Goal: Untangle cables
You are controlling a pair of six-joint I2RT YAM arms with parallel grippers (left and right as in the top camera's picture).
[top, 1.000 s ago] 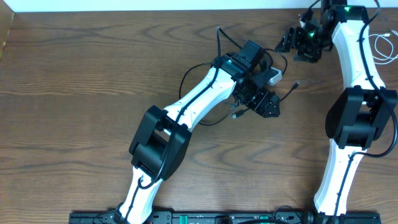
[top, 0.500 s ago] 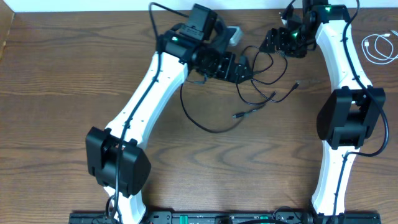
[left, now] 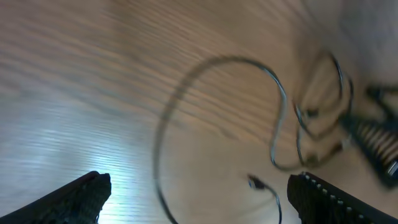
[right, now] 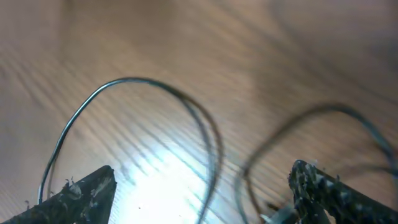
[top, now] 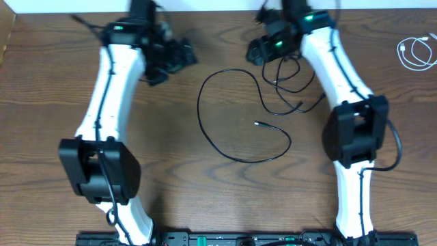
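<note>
The black cable [top: 199,109] lies on the wooden table in one wide open loop, with a plug end [top: 257,124] inside it. Its other end forms small overlapping loops [top: 295,83] under my right arm. The white cable [top: 415,53] lies coiled at the far right edge, apart from the black one. My left gripper [top: 177,56] is open and empty, to the upper left of the loop. The left wrist view [left: 199,200] shows the cable [left: 217,60] ahead. My right gripper [top: 259,50] is open above the loop's top right. In its wrist view [right: 202,196], blurred cable [right: 134,79] runs on the table ahead of the fingers.
The table's back edge and a white wall [top: 218,5] run just behind both grippers. Both arms' bases stand on a black rail [top: 225,239] at the front edge. The right arm [top: 355,130] stretches over the table's right part.
My left arm has swung far left and away from the black cable, empty. My right gripper has moved left. The black cable now lies spread in a wider loop.
</note>
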